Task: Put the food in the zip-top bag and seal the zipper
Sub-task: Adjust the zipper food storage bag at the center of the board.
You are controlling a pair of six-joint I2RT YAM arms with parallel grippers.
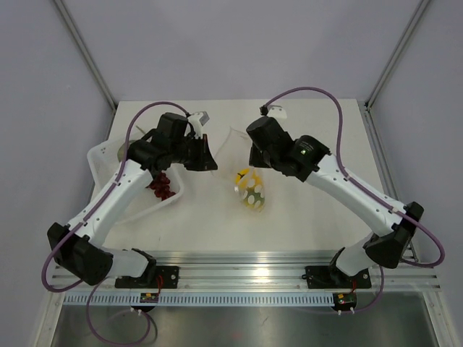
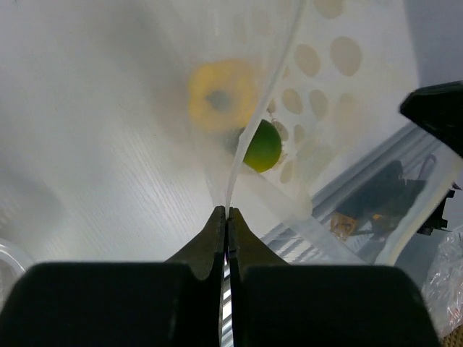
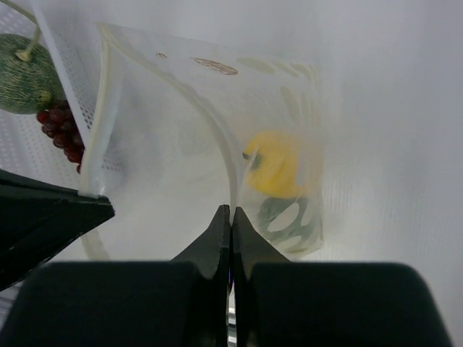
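The zip-top bag (image 1: 250, 189) is clear with cream dots and hangs between my two grippers, its bottom low over the table. Inside it are a yellow bell pepper and a small green fruit (image 2: 262, 144). My left gripper (image 2: 226, 211) is shut on the pale zipper strip (image 2: 269, 90) at one side of the mouth. My right gripper (image 3: 231, 210) is shut on the strip (image 3: 217, 134) at the other side. The mouth gapes open between them. The grey-green stemmed fruit (image 3: 25, 72) lies outside the bag, in the white tray (image 1: 94, 155).
A bunch of dark red grapes (image 1: 162, 185) lies in the tray beside the grey-green fruit. The tray sits at the table's left, under my left arm. My left gripper (image 1: 210, 163) and right gripper (image 1: 255, 159) are a short way apart mid-table.
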